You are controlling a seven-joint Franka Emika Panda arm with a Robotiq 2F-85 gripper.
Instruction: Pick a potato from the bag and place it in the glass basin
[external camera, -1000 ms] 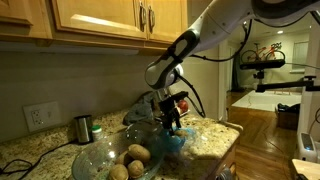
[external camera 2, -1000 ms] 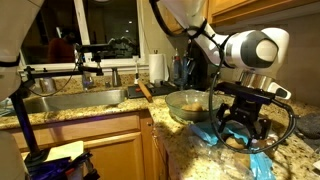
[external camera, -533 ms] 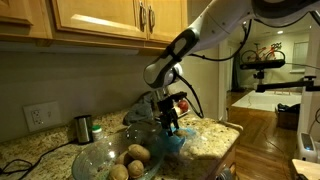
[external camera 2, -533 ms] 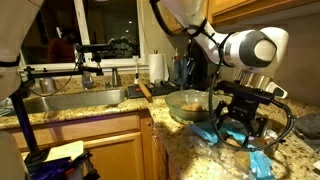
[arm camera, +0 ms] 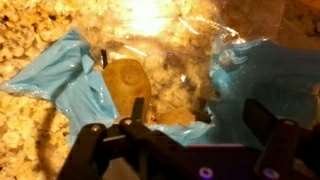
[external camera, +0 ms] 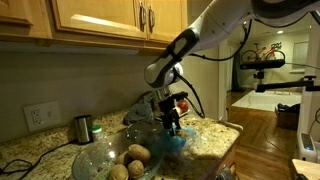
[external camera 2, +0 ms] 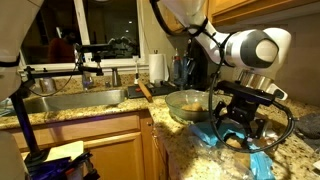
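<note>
potato [arm camera: 128, 85] lies in the crinkled blue bag [arm camera: 60, 75], long axis running top to bottom in the wrist view, toward the gripper [arm camera: 175, 128], its fingers spread wide, empty.

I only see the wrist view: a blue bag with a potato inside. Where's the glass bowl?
Observer: In an exterior view, the basin sits close beside the bag.
Kid: Is it empty?
Observer: No, it holds a few potatoes.
Kid: Anything else around?
Observer: A small dark cup stands behind the basin.
</note>
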